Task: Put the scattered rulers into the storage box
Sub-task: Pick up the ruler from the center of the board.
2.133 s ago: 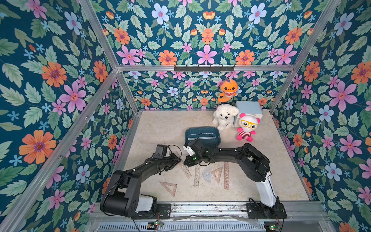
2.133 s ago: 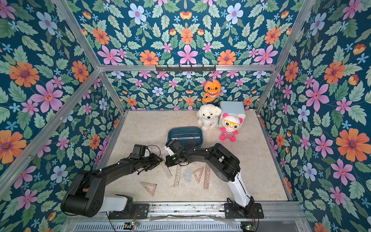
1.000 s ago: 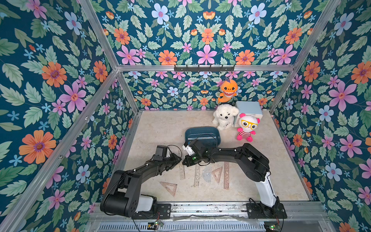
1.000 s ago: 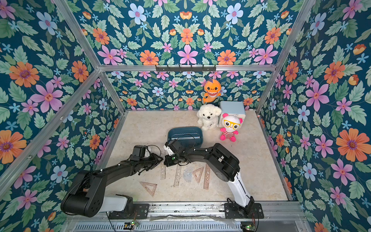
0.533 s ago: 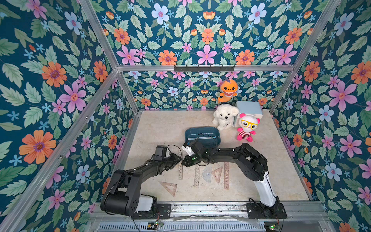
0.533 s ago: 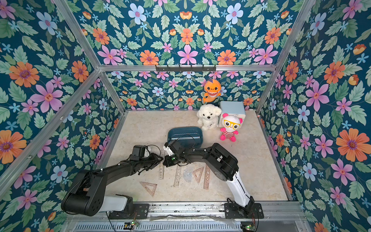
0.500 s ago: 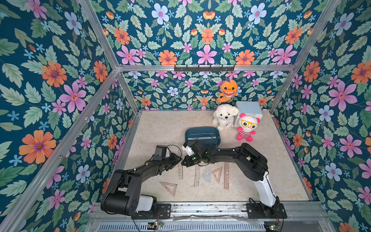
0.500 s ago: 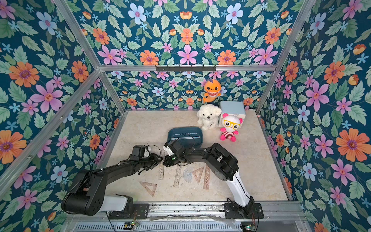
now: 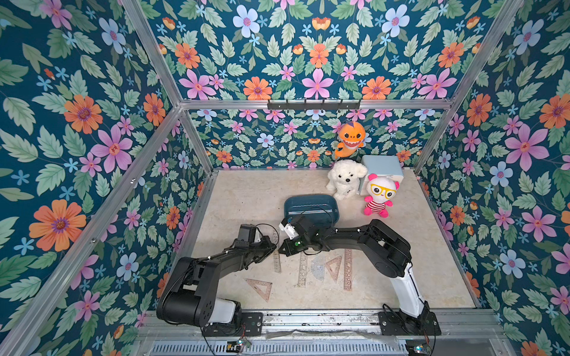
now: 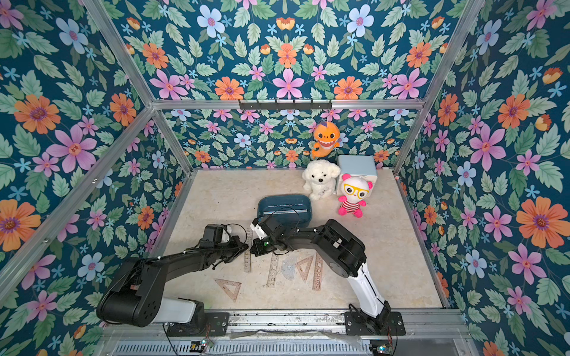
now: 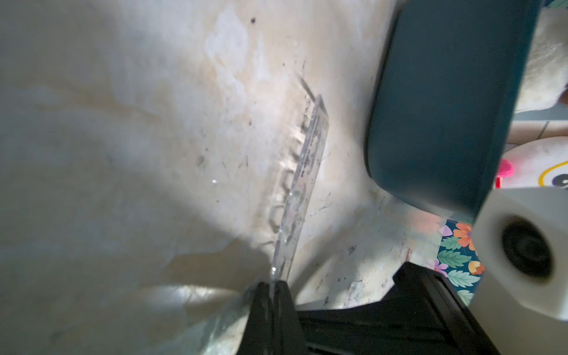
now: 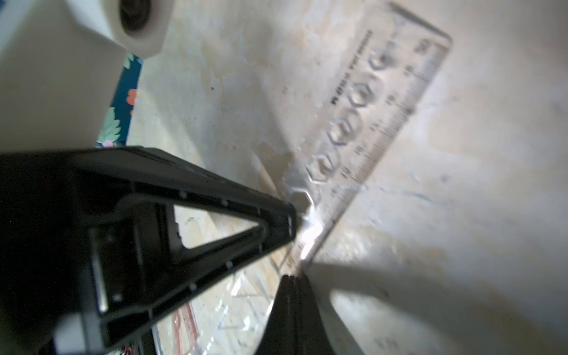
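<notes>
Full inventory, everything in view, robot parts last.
held ruler: 1, clear, tilted up, between the grippers
flat straight rulers: 2, pinkish, front centre, second at
protractor: 1, clear, between those two
set squares: 2, pinkish, one beside the protractor, one front left
storage box: 1, teal, table centre
cube box: 1, pale blue, back right
plush shark: 1, orange, back wall
plush dog: 1, white, back right
plush doll: 1, pink-white, by the cube box
left gripper: 1, black, fingers shut on the held ruler
right gripper: 1, black, fingers shut, tips at that ruler
</notes>
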{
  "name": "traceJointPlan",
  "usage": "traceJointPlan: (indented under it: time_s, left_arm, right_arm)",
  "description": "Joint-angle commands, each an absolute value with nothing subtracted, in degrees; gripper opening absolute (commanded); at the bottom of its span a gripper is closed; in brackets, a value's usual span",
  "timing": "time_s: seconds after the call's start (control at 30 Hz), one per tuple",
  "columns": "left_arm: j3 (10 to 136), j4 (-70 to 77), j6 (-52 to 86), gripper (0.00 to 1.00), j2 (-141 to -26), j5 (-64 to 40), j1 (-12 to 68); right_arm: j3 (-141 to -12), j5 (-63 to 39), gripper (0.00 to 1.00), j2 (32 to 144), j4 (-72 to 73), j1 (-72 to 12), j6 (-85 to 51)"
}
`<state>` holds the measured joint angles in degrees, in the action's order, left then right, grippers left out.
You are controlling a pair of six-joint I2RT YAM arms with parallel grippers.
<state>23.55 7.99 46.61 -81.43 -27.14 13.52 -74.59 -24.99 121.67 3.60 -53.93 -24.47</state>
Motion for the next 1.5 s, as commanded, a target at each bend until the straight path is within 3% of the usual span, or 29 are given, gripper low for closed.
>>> traceJointPlan:
  time_s: [0.0, 0.23, 0.43, 0.63, 0.8, 1.0, 1.2, 1.33, 1.47]
  left_arm:
    - [26.3, -12.7, 42.4, 0.0, -80.9, -20.6, 13.5]
    - [35.5, -16.5, 34.6, 0.0, -76.2, -29.9, 13.5]
    - [41.1, -16.4, 29.7, 0.0, -73.5, -42.0, 13.6]
    - [41.4, -10.0, 31.6, 0.0, -71.6, -50.5, 13.7]
    - [42.5, -5.8, 32.9, 0.0, -70.8, -56.6, 14.4]
    - [42.2, 2.1, 37.7, 0.0, -71.8, -59.8, 15.5]
    - [42.4, 3.4, 38.1, 0.0, -73.5, -59.9, 15.7]
    - [42.1, 5.1, 39.0, 0.0, -74.1, -60.2, 15.7]
    - [42.1, 5.4, 39.2, 0.0, -74.0, -60.4, 15.7]
  right_arm:
    - [-74.3, -24.1, 0.05, 115.8, -0.9, -52.8, -23.4]
    - [-73.6, -29.4, 0.16, 105.5, -5.1, -46.5, -22.5]
    - [-72.4, -38.5, 0.35, 101.2, -6.2, -40.4, -23.2]
    - [-67.3, -48.6, 0.61, 99.8, 7.8, -34.9, -34.5]
    - [-68.4, -52.4, 0.68, 102.5, 13.7, -34.5, -39.8]
    - [-69.3, -55.4, 0.68, 106.7, 21.7, -34.5, -45.5]
    - [-67.8, -57.5, 0.58, 106.5, 28.8, -34.4, -49.9]
    - [-66.4, -57.7, 0.46, 105.9, 31.0, -34.5, -50.8]
    - [-65.8, -58.2, 0.28, 106.8, 33.5, -34.4, -52.5]
